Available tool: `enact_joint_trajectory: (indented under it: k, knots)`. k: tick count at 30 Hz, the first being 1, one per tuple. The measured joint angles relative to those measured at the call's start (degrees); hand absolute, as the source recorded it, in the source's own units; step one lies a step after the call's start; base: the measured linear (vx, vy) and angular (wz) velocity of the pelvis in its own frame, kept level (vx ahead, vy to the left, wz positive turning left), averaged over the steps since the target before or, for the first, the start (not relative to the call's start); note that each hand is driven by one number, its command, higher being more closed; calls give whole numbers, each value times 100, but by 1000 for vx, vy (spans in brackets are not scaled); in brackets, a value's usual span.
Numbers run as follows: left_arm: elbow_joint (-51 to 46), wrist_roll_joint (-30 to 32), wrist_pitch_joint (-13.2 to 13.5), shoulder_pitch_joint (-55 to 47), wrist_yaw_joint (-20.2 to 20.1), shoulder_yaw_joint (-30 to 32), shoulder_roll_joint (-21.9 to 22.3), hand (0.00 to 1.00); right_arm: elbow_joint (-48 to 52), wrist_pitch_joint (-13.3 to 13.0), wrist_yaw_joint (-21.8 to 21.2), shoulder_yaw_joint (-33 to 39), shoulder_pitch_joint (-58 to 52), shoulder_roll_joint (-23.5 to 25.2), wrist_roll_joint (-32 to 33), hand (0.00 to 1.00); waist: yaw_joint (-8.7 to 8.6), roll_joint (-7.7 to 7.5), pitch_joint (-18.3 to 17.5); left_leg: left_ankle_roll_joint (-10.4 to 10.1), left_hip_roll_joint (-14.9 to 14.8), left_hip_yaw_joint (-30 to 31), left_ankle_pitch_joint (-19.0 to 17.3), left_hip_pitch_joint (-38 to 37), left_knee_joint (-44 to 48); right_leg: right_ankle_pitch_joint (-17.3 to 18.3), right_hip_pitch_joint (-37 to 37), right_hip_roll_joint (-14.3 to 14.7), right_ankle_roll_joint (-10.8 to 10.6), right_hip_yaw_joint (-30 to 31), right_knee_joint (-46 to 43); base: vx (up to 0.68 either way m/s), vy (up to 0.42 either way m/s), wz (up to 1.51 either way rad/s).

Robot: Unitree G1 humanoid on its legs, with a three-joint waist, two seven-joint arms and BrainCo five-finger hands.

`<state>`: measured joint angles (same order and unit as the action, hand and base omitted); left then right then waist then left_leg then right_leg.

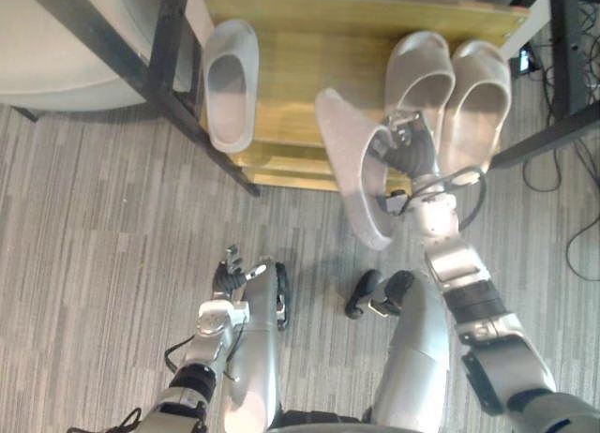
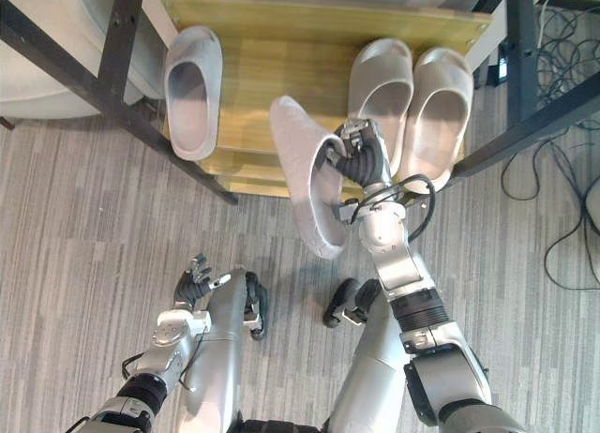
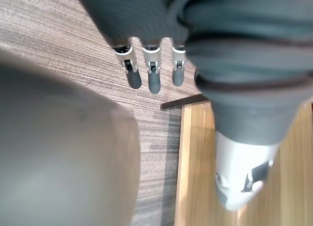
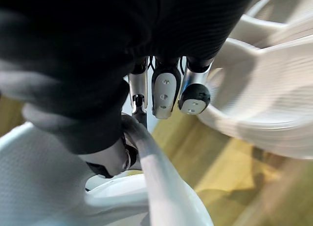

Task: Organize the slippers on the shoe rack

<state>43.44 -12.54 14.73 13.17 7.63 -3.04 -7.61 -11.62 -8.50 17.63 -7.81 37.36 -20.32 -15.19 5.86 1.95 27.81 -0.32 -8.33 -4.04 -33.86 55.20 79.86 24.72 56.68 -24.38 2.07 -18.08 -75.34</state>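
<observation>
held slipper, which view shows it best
The right eye view: the held slipper shows whole, tipped on edge, the right hand curled round its side. The left eye view shows much the same. The right wrist view shows part of its rim, very close.

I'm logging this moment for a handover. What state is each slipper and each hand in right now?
held slipper: lifted, tipped on its side at the rack's front edge.
right hand: shut on the held slipper.
left hand: open, empty, low by the floor.
grey slipper: flat on the shoe rack, left side, alone.
beige pair: flat, side by side on the rack's right.
</observation>
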Motion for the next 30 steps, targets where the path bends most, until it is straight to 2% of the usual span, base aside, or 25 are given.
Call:
enact_joint_trajectory:
  k: [5,12,18,27,30]
  knots:
    - [-200,0,14,0,1,92,50,0,0,36,177,217,414,-19,-121,100,58,-1,0,0,-2,50,0,256,168,37,180,-81,28,-46,-162,2,28,8]
    - [-346,-17,83,4,8,201,186,0,-153,260,451,302,1040,-74,-426,100,190,1,1,-12,77,147,9,456,229,110,242,-276,40,-206,-268,13,22,10]
    - [-346,-120,96,55,114,202,315,0,-1069,473,566,308,1713,-306,-514,100,339,1,0,-16,184,173,11,515,228,178,242,-437,47,-254,-364,31,6,14]
    - [-348,-347,125,187,123,203,423,0,-2087,626,600,247,2473,-463,-515,100,461,2,0,-17,295,246,13,747,263,235,349,-583,-15,-349,-426,21,12,10]
    - [-347,-349,128,259,124,200,443,0,-2532,644,601,31,2765,-462,-513,100,506,4,0,-24,301,293,17,843,293,281,356,-620,9,-439,-453,15,-5,8]
